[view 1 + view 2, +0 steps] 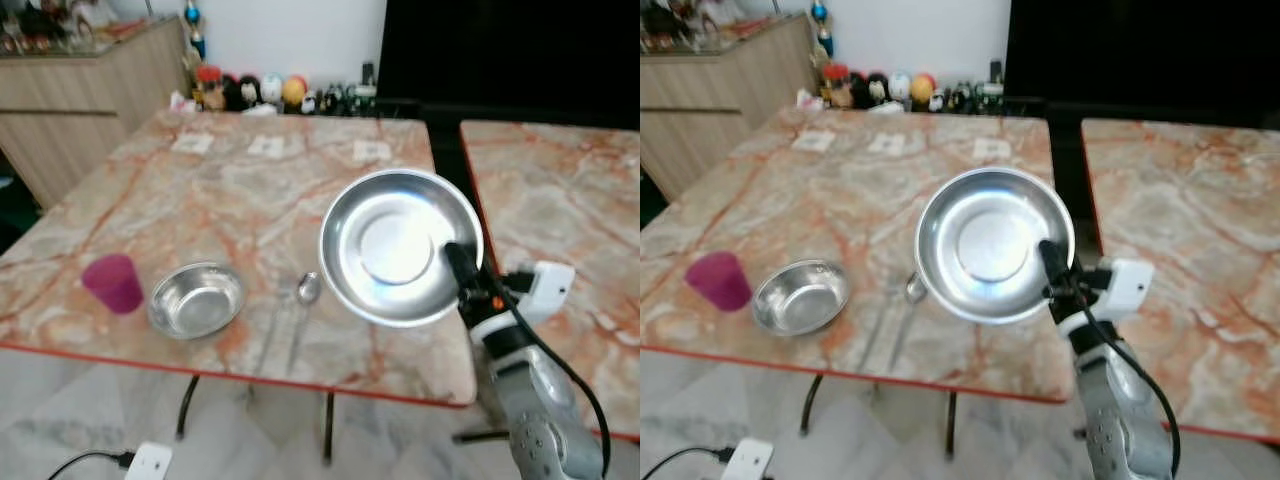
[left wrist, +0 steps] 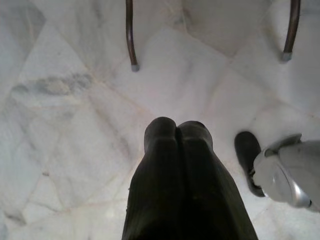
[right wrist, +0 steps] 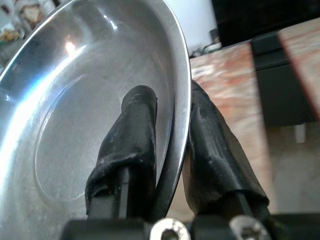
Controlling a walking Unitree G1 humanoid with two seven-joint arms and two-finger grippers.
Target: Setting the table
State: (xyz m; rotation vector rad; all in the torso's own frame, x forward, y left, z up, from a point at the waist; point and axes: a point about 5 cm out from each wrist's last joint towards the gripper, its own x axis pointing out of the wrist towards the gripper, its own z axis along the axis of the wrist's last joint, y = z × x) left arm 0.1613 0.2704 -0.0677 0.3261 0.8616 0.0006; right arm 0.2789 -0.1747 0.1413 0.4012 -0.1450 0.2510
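Observation:
My right gripper (image 1: pixel 457 258) is shut on the rim of a round steel plate (image 1: pixel 395 240), holding it tilted above the right part of the marble table (image 1: pixel 230 190). In the right wrist view one finger lies inside the plate (image 3: pixel 75 110) and the other behind its rim. A small steel bowl (image 1: pixel 197 299) sits near the table's front edge, with a pink cup (image 1: pixel 112 283) to its left and a spoon (image 1: pixel 304 300) to its right. My left gripper (image 2: pixel 176 131) hangs over the floor, shut and empty.
Three white cards (image 1: pixel 267 146) lie at the table's far side. A second marble table (image 1: pixel 560 200) stands to the right across a narrow gap. Toys and bottles (image 1: pixel 270 92) line the back wall, beside a wooden cabinet (image 1: pixel 80 100). A white piece and cable (image 1: pixel 148 461) on my left wrist hang over the floor.

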